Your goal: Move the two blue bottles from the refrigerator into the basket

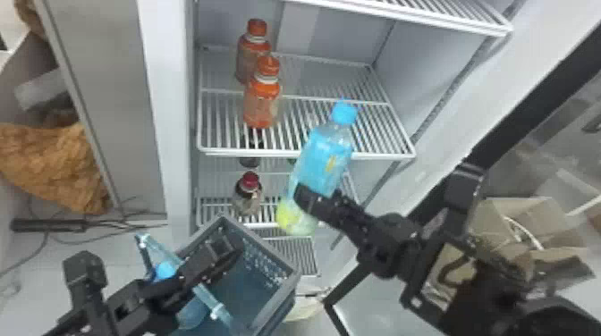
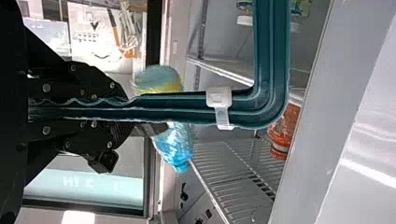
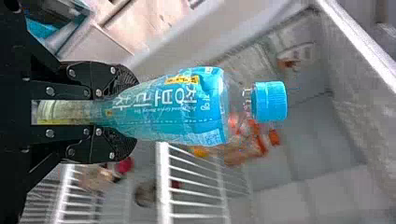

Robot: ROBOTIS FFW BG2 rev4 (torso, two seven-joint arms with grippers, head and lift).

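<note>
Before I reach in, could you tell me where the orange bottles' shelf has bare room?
The shelf is bare between the orange bottles and the fridge's right wall, including its back right part. It is crowded on the left by those bottles, and the blue bottle in the right gripper partly blocks the front edge.

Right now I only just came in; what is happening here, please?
The robot's right gripper holds a blue bottle in front of the refrigerator. The left gripper holds the basket by its handle. A second blue cap shows by the handle, so another bottle seems to be in the basket already.
</note>
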